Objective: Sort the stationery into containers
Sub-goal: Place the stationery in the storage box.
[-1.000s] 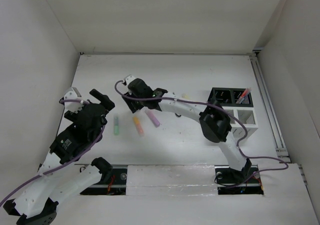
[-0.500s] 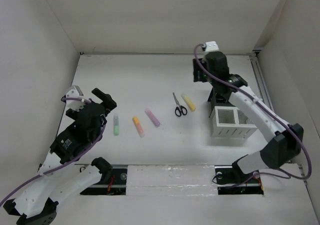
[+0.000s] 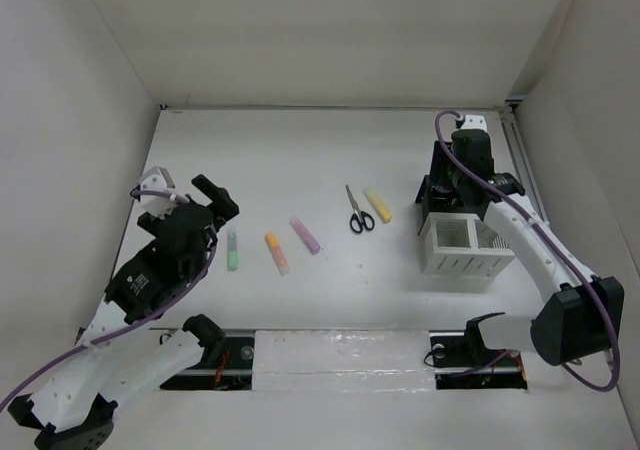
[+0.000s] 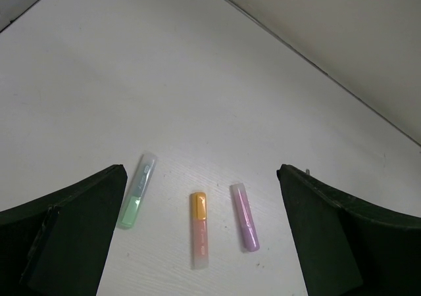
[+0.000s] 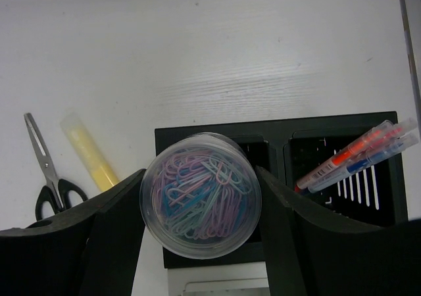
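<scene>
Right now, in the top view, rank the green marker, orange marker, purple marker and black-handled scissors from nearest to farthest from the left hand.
1. Stubby green marker, just right of the left hand.
2. Stubby orange marker, next along.
3. Stubby purple marker, mid-table.
4. Black-handled scissors, farthest right.

Hidden from above beneath the right arm: the clear tub and most of the black compartments. From the right wrist, blocked by that tub the mouth of the left black compartment, cut off at the bottom edge the white part, and partly tucked behind a finger the handles of the scissors. Cropped at the bottom of the left wrist view both wide-set fingers; too small to tell, a speck by the right-hand one.
</scene>
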Robot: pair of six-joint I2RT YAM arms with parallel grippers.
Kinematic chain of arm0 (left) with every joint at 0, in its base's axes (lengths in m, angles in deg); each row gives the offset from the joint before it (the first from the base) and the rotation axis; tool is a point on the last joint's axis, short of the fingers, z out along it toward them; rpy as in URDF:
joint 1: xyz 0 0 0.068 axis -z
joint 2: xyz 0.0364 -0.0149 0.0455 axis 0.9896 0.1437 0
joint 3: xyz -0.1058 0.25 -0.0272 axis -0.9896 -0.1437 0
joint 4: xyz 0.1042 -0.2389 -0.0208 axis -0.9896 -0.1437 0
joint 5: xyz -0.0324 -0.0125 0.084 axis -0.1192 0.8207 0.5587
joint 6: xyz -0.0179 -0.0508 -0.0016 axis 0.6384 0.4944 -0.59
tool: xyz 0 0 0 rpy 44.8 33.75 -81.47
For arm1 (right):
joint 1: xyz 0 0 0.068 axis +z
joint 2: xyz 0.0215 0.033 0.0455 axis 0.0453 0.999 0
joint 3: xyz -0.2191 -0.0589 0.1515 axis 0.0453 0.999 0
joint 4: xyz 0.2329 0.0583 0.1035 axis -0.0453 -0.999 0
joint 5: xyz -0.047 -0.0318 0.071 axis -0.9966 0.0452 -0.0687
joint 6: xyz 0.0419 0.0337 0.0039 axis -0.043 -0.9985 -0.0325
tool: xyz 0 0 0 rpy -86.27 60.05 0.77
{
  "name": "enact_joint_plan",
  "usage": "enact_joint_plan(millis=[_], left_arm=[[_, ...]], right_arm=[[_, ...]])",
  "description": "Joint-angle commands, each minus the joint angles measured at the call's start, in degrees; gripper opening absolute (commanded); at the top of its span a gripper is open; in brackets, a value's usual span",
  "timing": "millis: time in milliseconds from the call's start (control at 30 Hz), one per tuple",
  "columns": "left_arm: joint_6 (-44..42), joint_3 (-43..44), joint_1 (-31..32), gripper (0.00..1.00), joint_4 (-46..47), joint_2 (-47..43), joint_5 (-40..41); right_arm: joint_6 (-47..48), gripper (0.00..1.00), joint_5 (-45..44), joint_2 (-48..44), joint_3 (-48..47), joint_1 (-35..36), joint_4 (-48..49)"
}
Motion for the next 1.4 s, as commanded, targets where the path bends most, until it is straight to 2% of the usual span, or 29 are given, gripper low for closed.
enact_joint_plan(millis=[0, 533, 600, 633, 833, 867, 900, 1100, 1200, 1367], left_arm=[[-1.3, -0.4, -0.2, 0.99, 2.1, 0.4, -0.5], [-1.8, -0.4, -0.2, 0.99, 2.7, 2.1, -1.0], [-1.8, -0.4, -0.2, 0.99, 2.7, 2.7, -1.0], [-1.8, -0.4, -0.2, 0.99, 2.7, 2.7, -1.0], [-2.3, -0.4, -0.2, 0.99, 2.7, 2.7, -1.6], [-2.3, -0.4, -0.2, 0.99, 2.7, 2.7, -1.6], [-2.3, -0.4, -0.2, 0.99, 2.7, 2.7, -1.6], [-2.3, -0.4, -0.2, 0.99, 3.2, 2.7, -1.6], [-2.3, -0.4, -0.2, 0.99, 3.2, 2.7, -1.6], [-2.3, -0.4, -0.2, 0.99, 3.2, 2.7, -1.6]], right_arm=[[-1.4, 0.0, -1.8, -0.9, 0.7, -0.6, 2.3], [-3.2, 0.0, -1.8, -2.0, 6.2, -0.6, 3.3], [-3.2, 0.09, -1.8, -2.0, 6.2, -0.6, 3.3], [-3.2, 0.19, -1.8, -2.0, 6.2, -1.1, 3.3], [-3.7, 0.57, -1.3, -3.9, 5.0, -1.1, 3.3], [-3.7, 0.7, -1.2, -4.7, 5.0, -1.1, 2.8], [-3.7, 0.76, -0.7, -4.7, 3.8, -1.1, 2.8], [-3.7, 0.95, -1.2, -6.0, 1.0, -0.5, 1.2], [-3.7, 0.96, -1.3, -5.3, 0.4, 0.1, 0.6], [-3.7, 0.96, 0.5, -7.0, -1.3, 7.0, 1.3]])
